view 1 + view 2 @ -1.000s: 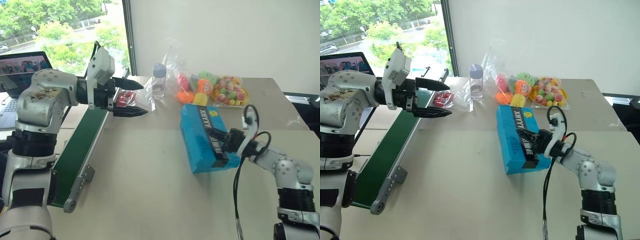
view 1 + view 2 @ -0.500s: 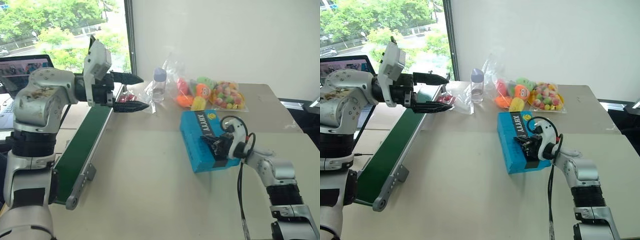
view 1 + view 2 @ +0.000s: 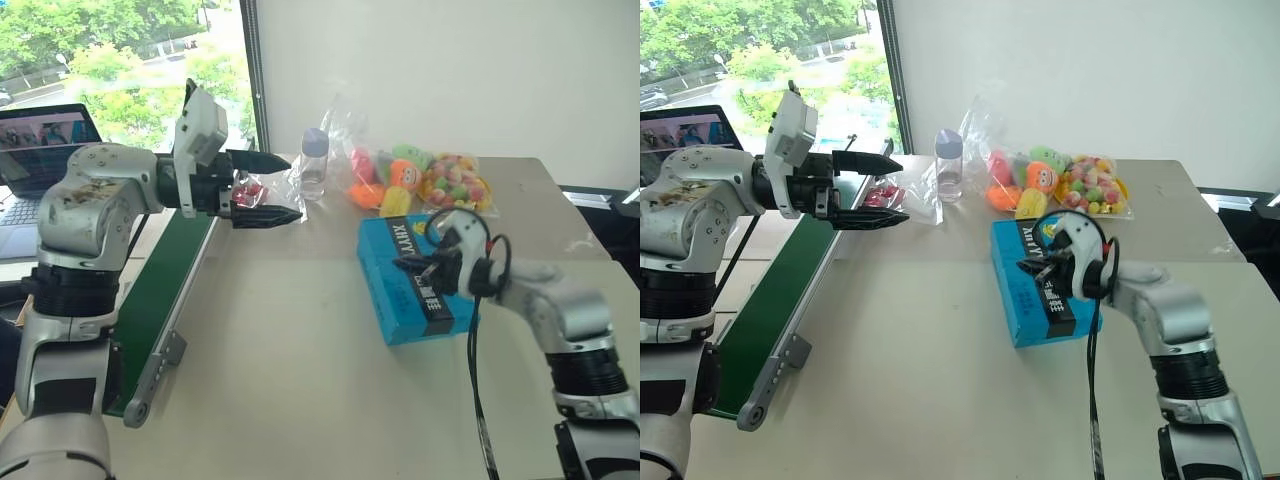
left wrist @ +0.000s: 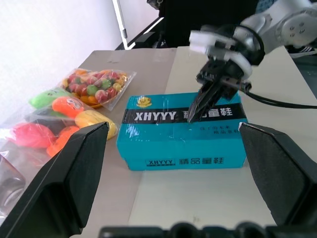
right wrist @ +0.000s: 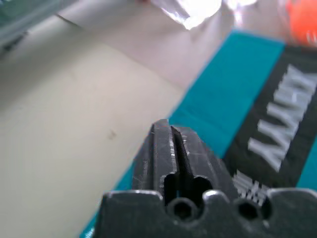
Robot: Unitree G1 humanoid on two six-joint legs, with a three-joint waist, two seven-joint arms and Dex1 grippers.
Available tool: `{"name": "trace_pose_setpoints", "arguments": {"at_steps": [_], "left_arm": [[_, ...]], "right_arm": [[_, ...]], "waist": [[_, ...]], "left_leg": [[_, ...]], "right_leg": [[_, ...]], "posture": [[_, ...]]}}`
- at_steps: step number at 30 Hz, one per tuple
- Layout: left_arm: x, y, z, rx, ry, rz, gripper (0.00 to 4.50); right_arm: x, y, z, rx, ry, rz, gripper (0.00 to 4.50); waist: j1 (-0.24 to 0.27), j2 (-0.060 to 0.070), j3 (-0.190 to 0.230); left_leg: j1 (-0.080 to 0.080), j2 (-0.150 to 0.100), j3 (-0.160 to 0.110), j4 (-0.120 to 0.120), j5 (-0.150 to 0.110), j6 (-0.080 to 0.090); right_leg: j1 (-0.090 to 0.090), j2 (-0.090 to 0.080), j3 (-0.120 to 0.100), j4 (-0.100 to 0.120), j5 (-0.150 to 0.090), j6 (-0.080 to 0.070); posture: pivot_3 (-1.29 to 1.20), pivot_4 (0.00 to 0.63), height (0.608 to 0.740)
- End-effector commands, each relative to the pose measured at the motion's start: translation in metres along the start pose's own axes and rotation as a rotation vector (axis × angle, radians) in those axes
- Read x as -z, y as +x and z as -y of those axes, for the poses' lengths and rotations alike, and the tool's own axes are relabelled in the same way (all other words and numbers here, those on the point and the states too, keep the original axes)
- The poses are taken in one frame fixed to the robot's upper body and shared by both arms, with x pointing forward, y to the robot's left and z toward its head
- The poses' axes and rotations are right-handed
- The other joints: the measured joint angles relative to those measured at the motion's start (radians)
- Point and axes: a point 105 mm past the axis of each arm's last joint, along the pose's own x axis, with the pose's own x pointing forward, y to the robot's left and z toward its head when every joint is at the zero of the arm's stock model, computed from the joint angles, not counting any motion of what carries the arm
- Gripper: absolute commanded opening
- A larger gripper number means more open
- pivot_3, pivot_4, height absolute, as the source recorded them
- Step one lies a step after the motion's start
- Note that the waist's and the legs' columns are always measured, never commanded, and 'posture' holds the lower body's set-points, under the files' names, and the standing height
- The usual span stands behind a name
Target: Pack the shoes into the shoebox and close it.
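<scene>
The blue shoebox [image 3: 385, 275] lies shut on the table's right half, its lid with dark lettering facing up. The shoes are hidden from view. My right gripper [image 3: 400, 265] hovers just above the lid's middle, pointing left across it. Its fingers [image 5: 166, 148] are pressed together with nothing between them, and it shows the same way over the shoebox [image 4: 168, 144] in the left wrist view. My left gripper [image 3: 292, 190] is held high over the table's left edge, well away from the box, open and empty, pointing right.
A green conveyor belt [image 3: 160, 290] runs along the table's left edge, with a laptop [image 3: 30, 150] beyond it. At the back stand a clear bottle [image 3: 314, 160], bags of plush toys [image 3: 395, 180], a bag of coloured balls [image 3: 458, 185] and a plastic bag [image 3: 255, 190].
My right gripper has rolled, staying over the lid's middle. The left arm has stayed put.
</scene>
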Motion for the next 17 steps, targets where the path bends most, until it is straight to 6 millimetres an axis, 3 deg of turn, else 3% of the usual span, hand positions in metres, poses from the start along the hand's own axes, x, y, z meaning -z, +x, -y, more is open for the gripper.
{"name": "trace_pose_setpoints", "arguments": {"at_steps": [1,5,9,17], "left_arm": [[-0.008,-0.003,0.002,-0.03,0.036,0.011,4.5],[0.001,-0.002,0.01,-0.045,0.046,-0.028,4.5],[0.007,-0.003,0.02,-0.05,0.038,-0.052,4.5],[0.009,-0.007,0.026,-0.07,0.026,-0.062,4.5]], "right_arm": [[-0.039,-0.012,-0.015,-0.072,-0.128,0.07,1.83],[-0.058,-0.018,-0.026,-0.127,-0.223,0.069,3.06],[-0.059,-0.024,-0.035,-0.182,-0.285,0.019,4.48],[-0.056,-0.03,-0.03,-0.183,-0.291,-0.014,4.48]], "waist": [[0.001,0.0,0.0],[0.001,0.0,0.001],[0.002,0.001,0.001],[0.003,0.001,0.002]], "left_leg": [[0.0,0.0,0.0,0.0,0.0,0.0],[0.0,-0.001,0.0,0.0,-0.001,0.001],[-0.001,0.0,0.0,0.0,-0.001,0.001],[0.0,0.0,0.0,0.001,-0.001,0.001]], "right_leg": [[0.0,0.0,0.0,0.0,0.0,0.001],[0.0,-0.001,0.0,-0.001,-0.001,0.001],[0.0,-0.001,-0.001,-0.001,-0.002,0.0],[0.0,-0.001,-0.001,-0.001,-0.003,-0.003]], "posture": [[0.0,0.15,0.74],[0.0,0.15,0.74],[0.0,0.15,0.74],[0.0,0.15,0.74]]}}
